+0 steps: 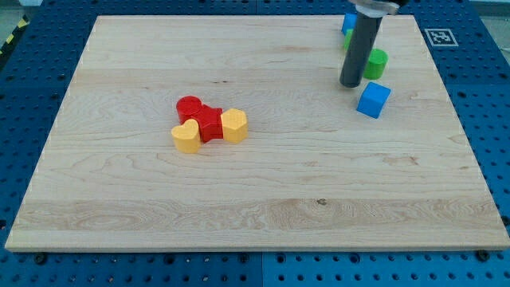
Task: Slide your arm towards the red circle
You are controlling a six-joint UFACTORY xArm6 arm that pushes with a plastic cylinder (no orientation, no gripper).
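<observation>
My tip sits up near the board's far right corner, at the lower end of a straight dark rod that drops in from the view's top; it is a bare rod end, so there are no jaws to spread or press together, and it pinches nothing. Just to its right is a green block, rounded on top, partly hidden behind the rod, and whether the two touch I cannot tell. Below and to the right of the tip lies a blue cube, close by but apart from it. Higher up, peeking from behind the rod at the board's top edge, there's a sliver of another blue block, shape unclear. Now swing across to the left half of the wooden board: well apart from the tip, a tight cluster rests left of centre. The red circle is at the cluster's upper left, touching a second red block of irregular shape. A yellow heart-shaped block presses in at the lower left, and a yellow hexagonal block hugs the right side. Blue pegboard surrounds the board on every side.
</observation>
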